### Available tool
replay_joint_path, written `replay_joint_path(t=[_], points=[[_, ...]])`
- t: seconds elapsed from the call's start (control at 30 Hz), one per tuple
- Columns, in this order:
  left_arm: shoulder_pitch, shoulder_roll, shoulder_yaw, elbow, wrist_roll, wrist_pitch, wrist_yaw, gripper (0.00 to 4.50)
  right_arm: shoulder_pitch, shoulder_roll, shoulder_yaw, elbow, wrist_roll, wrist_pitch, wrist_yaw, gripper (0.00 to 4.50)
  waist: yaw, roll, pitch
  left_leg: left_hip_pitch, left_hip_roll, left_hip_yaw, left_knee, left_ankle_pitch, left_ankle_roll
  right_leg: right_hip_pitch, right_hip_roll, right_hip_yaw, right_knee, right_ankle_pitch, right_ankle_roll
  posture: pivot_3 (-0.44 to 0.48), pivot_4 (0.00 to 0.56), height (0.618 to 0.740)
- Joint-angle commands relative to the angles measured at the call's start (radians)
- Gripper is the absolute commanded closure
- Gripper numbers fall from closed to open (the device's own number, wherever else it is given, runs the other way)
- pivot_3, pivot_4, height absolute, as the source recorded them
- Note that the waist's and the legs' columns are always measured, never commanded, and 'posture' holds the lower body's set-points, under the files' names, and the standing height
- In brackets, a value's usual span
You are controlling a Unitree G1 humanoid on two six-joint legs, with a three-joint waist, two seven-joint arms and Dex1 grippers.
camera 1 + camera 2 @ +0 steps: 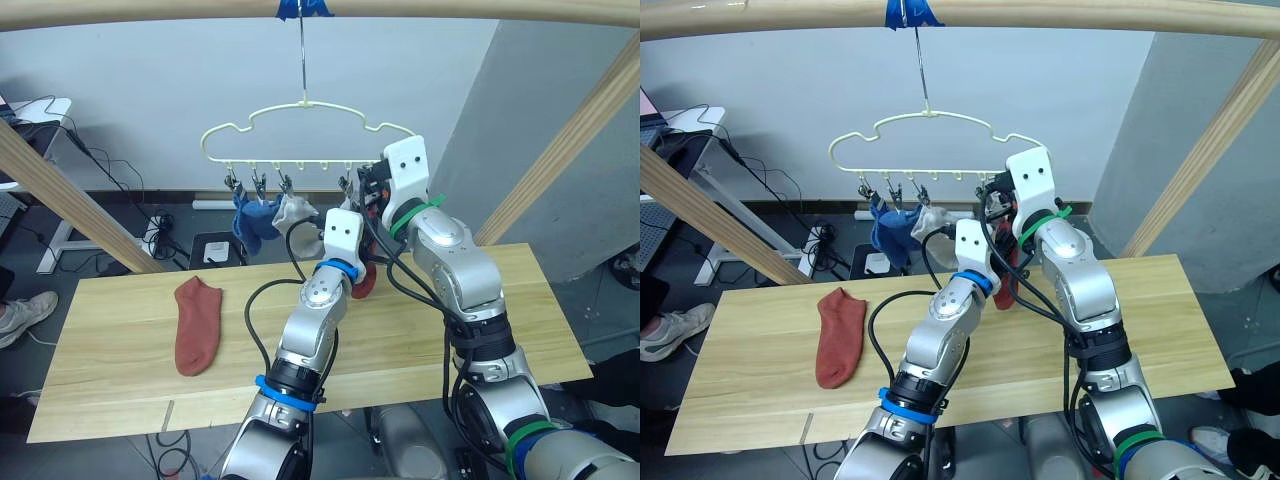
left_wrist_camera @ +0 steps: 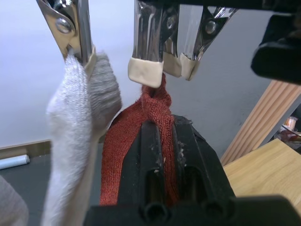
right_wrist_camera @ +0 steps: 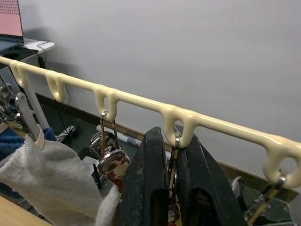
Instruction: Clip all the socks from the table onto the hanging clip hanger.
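One red sock (image 1: 198, 325) lies flat on the table (image 1: 520, 310), well left of both arms. The left gripper (image 2: 160, 136) is closed on a second red sock (image 2: 123, 160), holding it up just under a clip (image 2: 146, 70). The right gripper (image 3: 173, 155) pinches a clip (image 3: 175, 141) on the hanger (image 1: 305, 135), beside the hung grey sock (image 1: 292, 210) and blue sock (image 1: 255, 222).

One sock (image 1: 198, 325) lies on the table (image 1: 420, 340), left of both arms
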Motion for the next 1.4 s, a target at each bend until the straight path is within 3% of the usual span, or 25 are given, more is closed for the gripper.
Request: replay_joint_path(t=[0.03,0.7,0.97,1.1,1.4], points=[[-0.03,-0.036,-0.013,-0.032,-0.007,-0.035,-0.007,4.48,0.0,0.005,-0.005,-0.048,0.012,-0.004,0.002,4.5,0.0,0.0,0.0,0.0,0.0,0.0,0.0,0.0,0.0,0.0,0.0,0.0,0.0,0.0,0.0,-0.249,0.247,0.74],[-0.058,-0.047,-0.013,-0.041,-0.019,-0.08,-0.035,4.48,0.012,0.008,-0.005,-0.053,0.009,0.011,0.001,4.5,0.0,0.0,0.0,0.0,0.0,0.0,0.0,0.0,0.0,0.0,0.0,0.0,0.0,0.0,0.0,-0.248,0.24,0.74],[-0.058,-0.043,-0.012,-0.031,-0.014,-0.085,-0.037,4.5,0.011,0.025,-0.034,-0.087,0.039,0.047,-0.001,1.76,0.0,0.0,0.0,0.0,0.0,0.0,0.0,0.0,0.0,0.0,0.0,0.0,0.0,0.0,0.0,-0.25,0.237,0.74],[-0.062,-0.038,-0.009,-0.02,-0.011,-0.085,-0.035,4.5,0.018,0.024,-0.061,-0.14,0.079,0.096,0.004,1.76,0.0,0.0,0.0,0.0,0.0,0.0,0.0,0.0,0.0,0.0,0.0,0.0,0.0,0.0,0.0,-0.25,0.237,0.74],[-0.011,0.035,-0.031,-0.089,-0.017,-0.009,-0.138,1.77,0.054,-0.009,-0.075,-0.231,0.143,0.18,0.035,1.74,-0.003,0.0,0.0,0.0,0.0,0.0,0.0,0.0,0.0,0.0,0.0,0.0,0.0,0.0,0.0,-0.253,0.239,0.74]])
